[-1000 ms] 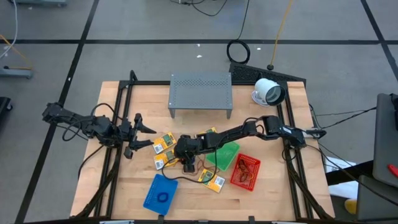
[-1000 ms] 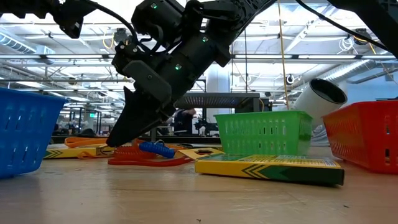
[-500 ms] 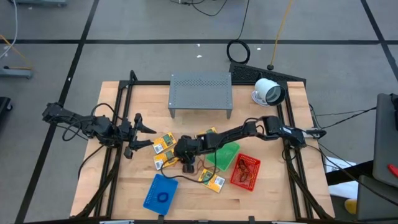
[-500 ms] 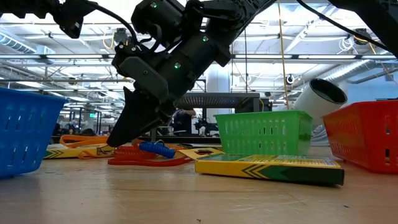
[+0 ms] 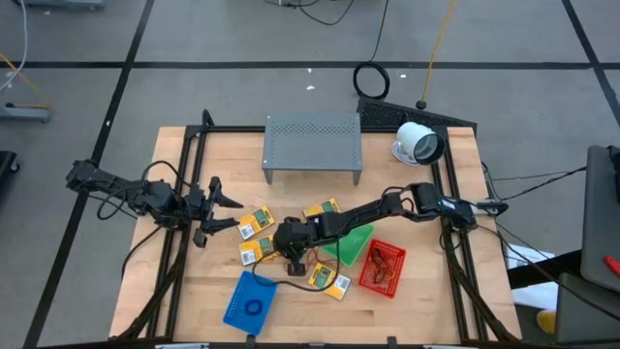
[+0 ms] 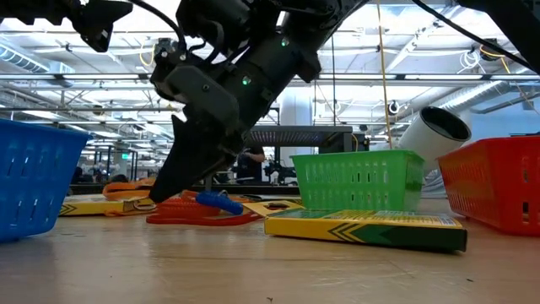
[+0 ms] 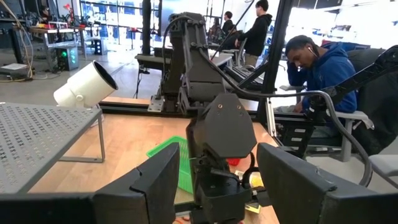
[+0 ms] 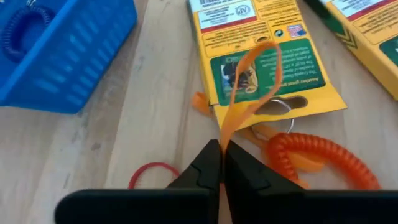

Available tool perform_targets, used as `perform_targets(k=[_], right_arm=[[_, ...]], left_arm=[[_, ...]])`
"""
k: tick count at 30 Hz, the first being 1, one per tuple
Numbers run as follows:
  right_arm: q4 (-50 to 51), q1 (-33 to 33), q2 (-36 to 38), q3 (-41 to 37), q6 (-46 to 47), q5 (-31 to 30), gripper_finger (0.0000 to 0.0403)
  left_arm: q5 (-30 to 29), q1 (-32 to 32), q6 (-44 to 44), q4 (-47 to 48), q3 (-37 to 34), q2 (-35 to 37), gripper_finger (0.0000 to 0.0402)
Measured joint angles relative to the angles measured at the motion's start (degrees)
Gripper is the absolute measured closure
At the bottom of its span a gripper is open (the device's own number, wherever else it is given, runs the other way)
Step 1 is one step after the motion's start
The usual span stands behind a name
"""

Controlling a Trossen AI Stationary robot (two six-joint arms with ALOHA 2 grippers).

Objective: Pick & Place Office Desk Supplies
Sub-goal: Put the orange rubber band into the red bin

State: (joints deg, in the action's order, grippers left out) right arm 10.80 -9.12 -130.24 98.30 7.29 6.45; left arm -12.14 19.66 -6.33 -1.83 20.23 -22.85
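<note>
My right gripper (image 8: pixel 221 151) is shut on a thin orange rubber band (image 8: pixel 256 73), slanting down at the table's middle (image 5: pixel 288 256), beside a yellow packet with a green label (image 8: pixel 267 68). More yellow packets (image 5: pixel 256 225) (image 5: pixel 331 281) lie flat on the wood around it. An orange coil (image 8: pixel 318 155) and a red ring (image 8: pixel 152 174) lie next to the fingers. My left gripper (image 5: pixel 225 206) waits open and level at the table's left side, with nothing between its fingers (image 7: pixel 155 183). My right gripper pinches the orange rubber band at the near end of its loop (image 8: pixel 226 132), between the very tips of its two fingers. The fingers slant down from the table's right side. The loop arcs away from the tips over the yellow packet; whether it is clear of the packet I cannot tell.
A blue basket (image 5: pixel 250 301) stands near the front edge, a green basket (image 5: pixel 351 242) and a red basket (image 5: pixel 383 267) to the right of my right gripper. A grey perforated shelf (image 5: pixel 312 145) and a white round device (image 5: pixel 418 143) stand at the back. People sit beyond the table.
My right gripper's fingers have drawn together on the orange rubber band. In the low view the band's end now stands a little higher off the table beside the fingertips.
</note>
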Motion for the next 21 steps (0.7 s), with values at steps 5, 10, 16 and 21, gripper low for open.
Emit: perform_targets(k=[5,10,16,21], right_arm=[[1.8,0.0,2.2,0.0,0.2,-0.3,0.0401],[1.6,0.0,5.1,0.0,0.6,-0.4,0.0402],[2.0,0.0,9.2,0.0,1.3,-0.7,0.0402],[1.8,-0.4,12.7,0.0,0.4,-1.5,0.0402]], left_arm=[[0.0,0.0,0.0,0.0,0.0,0.0,0.0176],[0.0,0.0,0.0,-0.2,0.0,0.0,0.0176],[0.0,0.0,0.0,-0.2,0.0,0.0,0.0176],[0.0,0.0,0.0,-0.1,0.0,0.0,0.0176]])
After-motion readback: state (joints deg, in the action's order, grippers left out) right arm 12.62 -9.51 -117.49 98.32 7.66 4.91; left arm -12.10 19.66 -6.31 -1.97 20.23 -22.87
